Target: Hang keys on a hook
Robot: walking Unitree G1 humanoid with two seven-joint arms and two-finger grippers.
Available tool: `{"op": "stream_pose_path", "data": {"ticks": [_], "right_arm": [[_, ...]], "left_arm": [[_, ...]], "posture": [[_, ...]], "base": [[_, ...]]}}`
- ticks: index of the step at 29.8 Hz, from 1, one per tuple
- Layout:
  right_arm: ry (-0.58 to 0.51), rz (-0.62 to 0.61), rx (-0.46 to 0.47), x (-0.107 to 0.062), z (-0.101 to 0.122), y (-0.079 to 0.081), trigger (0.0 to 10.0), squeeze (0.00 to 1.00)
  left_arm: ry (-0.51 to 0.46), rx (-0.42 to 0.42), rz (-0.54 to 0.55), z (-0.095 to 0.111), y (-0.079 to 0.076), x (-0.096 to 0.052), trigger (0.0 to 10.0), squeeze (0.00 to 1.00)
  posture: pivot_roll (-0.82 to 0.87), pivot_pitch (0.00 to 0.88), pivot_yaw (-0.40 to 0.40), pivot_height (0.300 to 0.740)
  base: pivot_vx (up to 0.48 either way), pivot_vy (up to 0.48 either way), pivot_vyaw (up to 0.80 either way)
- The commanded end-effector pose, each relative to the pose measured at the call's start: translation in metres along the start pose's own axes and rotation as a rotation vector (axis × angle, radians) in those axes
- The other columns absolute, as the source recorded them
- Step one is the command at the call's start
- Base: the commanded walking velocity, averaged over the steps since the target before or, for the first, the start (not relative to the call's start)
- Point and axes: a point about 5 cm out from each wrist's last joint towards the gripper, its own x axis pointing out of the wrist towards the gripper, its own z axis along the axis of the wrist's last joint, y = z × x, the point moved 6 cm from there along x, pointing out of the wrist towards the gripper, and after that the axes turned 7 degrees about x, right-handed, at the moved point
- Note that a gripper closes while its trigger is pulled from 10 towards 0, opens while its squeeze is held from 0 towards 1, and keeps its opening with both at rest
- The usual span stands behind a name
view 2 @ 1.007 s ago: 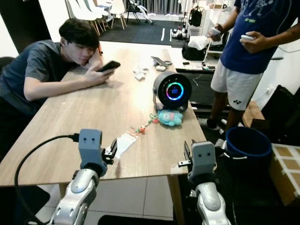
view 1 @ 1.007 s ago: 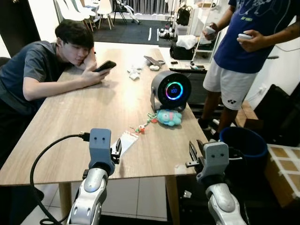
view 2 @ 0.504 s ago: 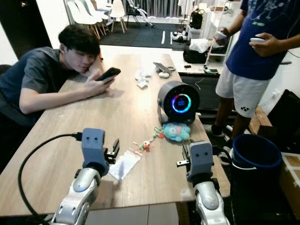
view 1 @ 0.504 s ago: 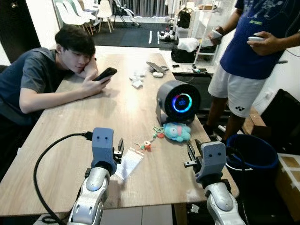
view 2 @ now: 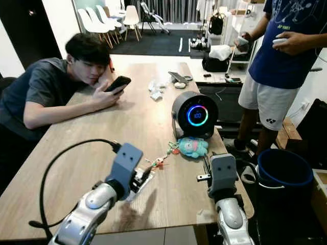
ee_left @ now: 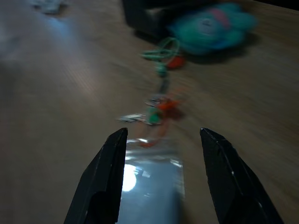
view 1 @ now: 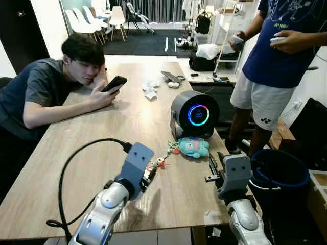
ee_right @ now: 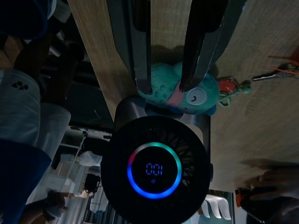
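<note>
Wooden table (view 1: pixel 102 138) in front of robot, keys (view 1: pixel 159 162) lying flat on it near the right-hand edge, small metal keys with orange and green bits, joined by a green cord to a teal plush toy (view 1: pixel 193 147) further in. Plush sits just in front of a round black fan (view 1: pixel 195 113) with a glowing ring display. Clear plastic bag (ee_left: pixel 152 184) lies on the table right next to the keys, on the robot's side. Left gripper (ee_left: pixel 162 135) reaches in over the table toward the keys, fingers spread apart, nothing between them; in the left wrist view the bag lies between the two fingers and the keys just beyond the tips, view is blurred. A thick black cable (view 1: pixel 76 158) loops off the left arm. Right gripper (ee_right: pixel 164 86) is held up at the table's near right corner, fingers slightly apart and empty, pointing at the plush and fan in the right wrist view. One person (view 1: pixel 46 87) sits at the left side of the table, head resting on a hand, holding a phone (view 1: pixel 115 83). Another person (view 1: pixel 276 61) in a blue shirt and white shorts stands at the right beyond the table, something small in each hand. Blue bucket (view 1: pixel 280 173) on the floor right of the table. Some small white items (view 1: pixel 149 90) lie further up the table. White chairs (view 1: pixel 110 18) in the background.
</note>
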Motion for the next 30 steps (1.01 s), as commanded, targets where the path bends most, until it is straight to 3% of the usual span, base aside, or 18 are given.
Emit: {"op": "stream_pose_path", "data": {"ticks": [1, 8, 18, 30], "right_arm": [[0.016, -0.001, 0.000, -0.003, -0.005, 0.000, 10.0, 0.00], [0.015, 0.006, -0.004, -0.001, -0.005, 0.000, 10.0, 0.00], [0.015, 0.026, 0.002, 0.000, -0.004, 0.008, 10.0, 0.00], [0.034, 0.060, -0.009, -0.002, -0.006, 0.009, 10.0, 0.00]], "left_arm": [[0.015, -0.005, -0.049, -0.001, -0.010, 0.000, 10.0, 0.00], [0.077, -0.014, 0.000, -0.011, -0.005, 0.014, 10.0, 0.00], [0.177, -0.015, 0.078, -0.025, 0.020, 0.037, 10.0, 0.00], [0.188, -0.091, 0.128, -0.024, 0.052, 0.044, 10.0, 0.00]], "posture": [[0.00, 0.119, 0.035, 0.740], [-0.01, 0.126, 0.032, 0.740], [-0.01, 0.143, 0.027, 0.740], [0.00, 0.192, -0.007, 0.740]], "base": [[0.000, 0.000, 0.00], [0.000, 0.000, 0.00], [0.000, 0.000, 0.00], [0.000, 0.000, 0.00]]}}
